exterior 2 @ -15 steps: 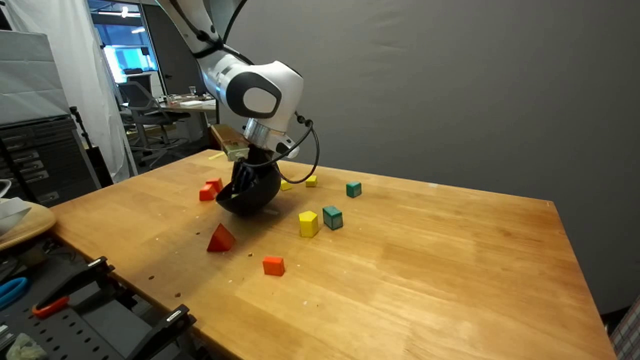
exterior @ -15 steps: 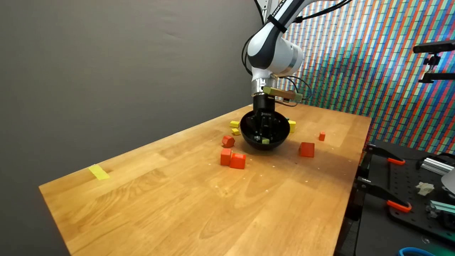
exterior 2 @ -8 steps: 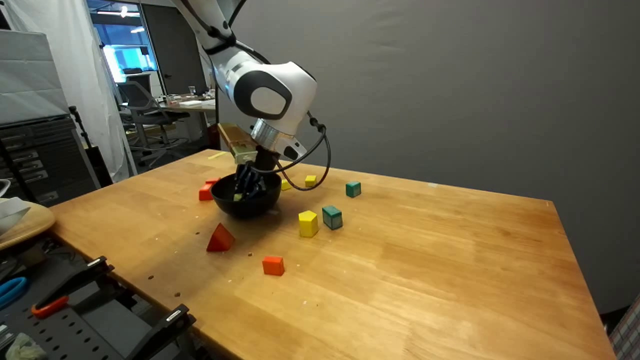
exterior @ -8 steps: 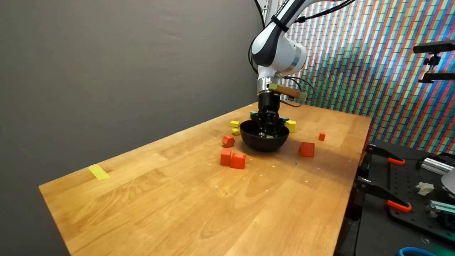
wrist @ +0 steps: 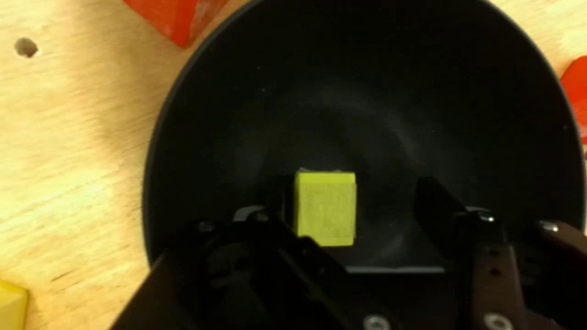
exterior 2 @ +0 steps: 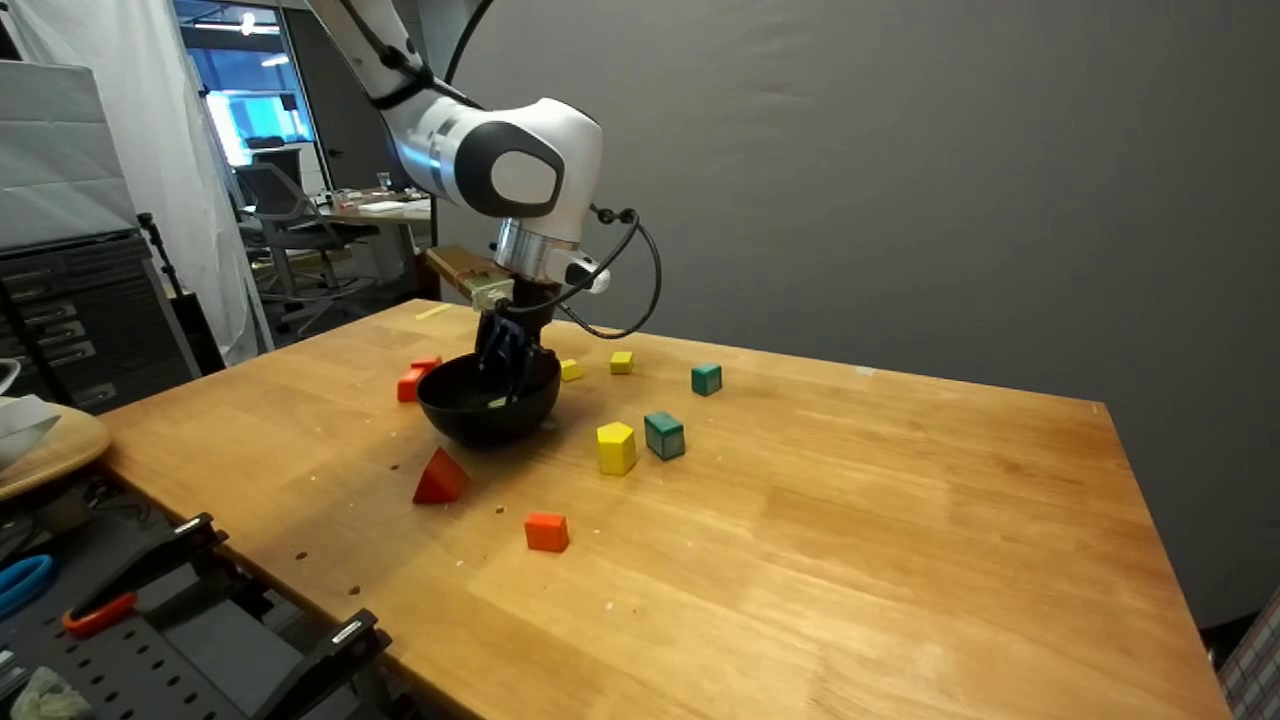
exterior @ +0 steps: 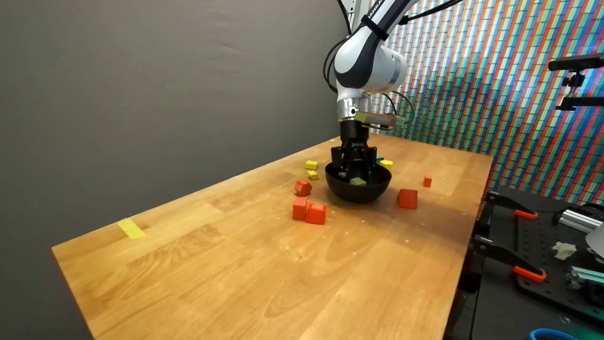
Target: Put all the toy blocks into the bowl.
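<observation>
black bowl [exterior 2: 482,424], yellow block [wrist: 325,211], red block [exterior 2: 441,478], teal block [exterior 2: 665,436], multicoloured striped backdrop [exterior: 462,108]

In an exterior view the capitals ANKA [exterior: 376,9] can be read on the arm [exterior: 360,59], just above the black strap [exterior: 375,29] and running upward away from it; whether more letters belong to the word cannot be told. Well below the strap, small pale marks [exterior: 357,144] on the claw [exterior: 356,174] are too tiny to make out. In an exterior view, also well below the strap, pale labels [exterior 2: 348,630] on two clamps [exterior 2: 318,665] are likewise unreadable.
</observation>
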You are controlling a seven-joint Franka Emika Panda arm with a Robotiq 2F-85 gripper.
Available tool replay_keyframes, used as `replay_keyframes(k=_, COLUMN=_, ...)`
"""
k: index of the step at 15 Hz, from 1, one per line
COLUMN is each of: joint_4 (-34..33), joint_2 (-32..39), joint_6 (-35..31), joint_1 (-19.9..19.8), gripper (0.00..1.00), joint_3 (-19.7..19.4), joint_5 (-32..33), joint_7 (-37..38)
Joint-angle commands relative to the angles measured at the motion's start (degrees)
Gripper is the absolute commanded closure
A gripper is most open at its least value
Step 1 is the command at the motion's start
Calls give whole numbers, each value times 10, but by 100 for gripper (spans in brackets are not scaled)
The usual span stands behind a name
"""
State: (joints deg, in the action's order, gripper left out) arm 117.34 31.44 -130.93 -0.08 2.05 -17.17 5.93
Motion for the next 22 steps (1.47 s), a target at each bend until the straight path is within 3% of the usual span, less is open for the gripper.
replay_keyframes(k=1, joint_4=53, joint_2=-91, joint_6=3, joint_1=20, gripper=0, joint_3=-14, joint_5=39, joint_7=34)
replay_keyframes(k=4, joint_4=79, joint_2=-165, joint_6=35, joint_1=12, gripper=0, joint_3=-1, joint_5=38, joint_7=14)
replay_keyframes(k=7, joint_4=96, joint_2=-230, joint_6=78, joint_1=38, gripper=0, joint_3=8, joint_5=76, joint_7=30)
replay_keyframes(k=11, joint_4=67, joint_2=-222, joint_6=118, joint_1=84, gripper=0, joint_3=51, joint_5=119, joint_7=36)
replay_keyframes(k=13, joint_4=55, joint_2=-202, joint_6=95, joint_1=108, gripper=0, joint_3=71, joint_5=136, joint_7=40)
replay_keyframes(k=17, joint_4=41, joint_2=-162, joint_6=-25, joint_1=160, gripper=0, joint_3=81, joint_5=251, joint_7=98)
replay_keyframes(k=18, joint_4=61, joint_2=-188, joint_6=15, joint_1=147, gripper=0, joint_3=83, joint_5=208, joint_7=76)
replay_keyframes(k=22, joint_4=59, joint_2=-166, joint_6=-28, joint_1=161, gripper=0, joint_3=82, joint_5=234, joint_7=90)
